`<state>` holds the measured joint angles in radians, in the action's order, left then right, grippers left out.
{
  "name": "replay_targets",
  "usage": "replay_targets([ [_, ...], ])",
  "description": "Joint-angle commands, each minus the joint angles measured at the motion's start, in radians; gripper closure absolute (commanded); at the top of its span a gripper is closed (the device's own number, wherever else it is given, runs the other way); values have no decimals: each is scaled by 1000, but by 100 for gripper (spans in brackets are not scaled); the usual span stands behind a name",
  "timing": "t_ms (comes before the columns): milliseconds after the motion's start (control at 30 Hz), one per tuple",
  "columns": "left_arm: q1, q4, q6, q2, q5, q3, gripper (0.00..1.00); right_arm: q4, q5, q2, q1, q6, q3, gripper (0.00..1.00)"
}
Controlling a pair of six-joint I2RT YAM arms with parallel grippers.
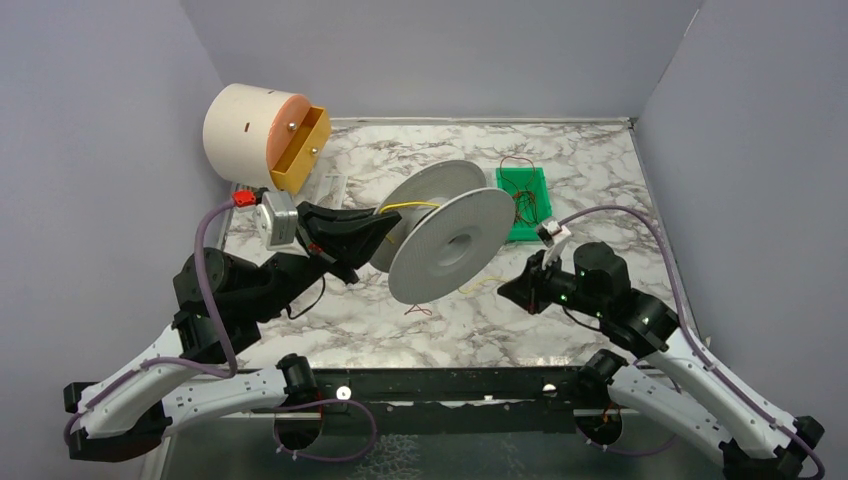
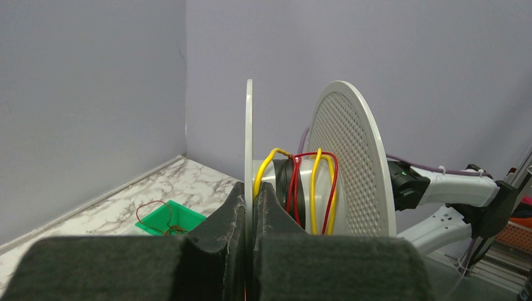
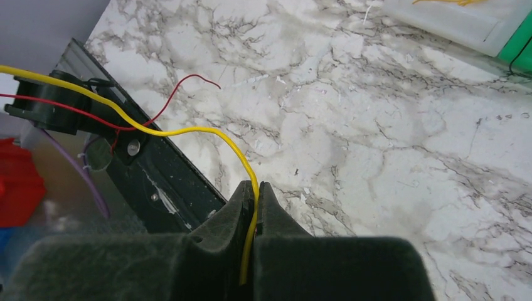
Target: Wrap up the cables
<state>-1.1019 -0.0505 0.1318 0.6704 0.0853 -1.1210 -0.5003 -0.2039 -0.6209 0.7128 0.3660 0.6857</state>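
Note:
A white spool (image 1: 450,245) with two round flanges is held off the table, its axis level. My left gripper (image 1: 385,228) is shut on the rim of its thin flange (image 2: 249,125). Yellow cable (image 2: 313,194) and red cable (image 2: 334,182) loop loosely round the hub. My right gripper (image 1: 505,290) sits low to the right of the spool and is shut on the yellow cable (image 3: 188,130), which runs left out of the jaws (image 3: 253,194). A red cable (image 3: 50,105) runs beside it, its free end hanging loose above the table.
A green tray (image 1: 525,203) with red-brown wires stands behind the spool, also in the left wrist view (image 2: 182,216). A white drum with a yellow drawer (image 1: 265,135) stands at the back left. A black rail (image 1: 450,385) lines the near edge. Grey walls enclose the table.

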Motion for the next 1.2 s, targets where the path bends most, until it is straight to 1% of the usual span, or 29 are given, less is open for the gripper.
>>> replay_targets([
  [0, -5, 129, 26, 2, 184, -26, 100, 9, -72, -16, -3, 30, -16, 99],
  [100, -3, 152, 25, 25, 303, -15, 100, 47, -135, -9, -3, 66, -55, 99],
  [267, -5, 193, 10, 74, 474, 5, 100, 51, -177, 2, -3, 88, -69, 99],
  [467, -5, 276, -13, 142, 624, 29, 100, 78, -230, -20, -1, 106, -61, 99],
  [700, -4, 318, -83, 253, 751, 11, 100, 149, -261, -61, 22, 127, -45, 99],
  [800, -4, 339, -126, 295, 787, 7, 100, 173, -235, -88, 66, 135, -33, 99],
  [967, -4, 327, -193, 364, 843, -13, 100, 188, -144, -124, 190, 144, 14, 99],
  [1167, -3, 337, -262, 440, 912, 0, 100, 212, -104, -173, 308, 152, 99, 99],
])
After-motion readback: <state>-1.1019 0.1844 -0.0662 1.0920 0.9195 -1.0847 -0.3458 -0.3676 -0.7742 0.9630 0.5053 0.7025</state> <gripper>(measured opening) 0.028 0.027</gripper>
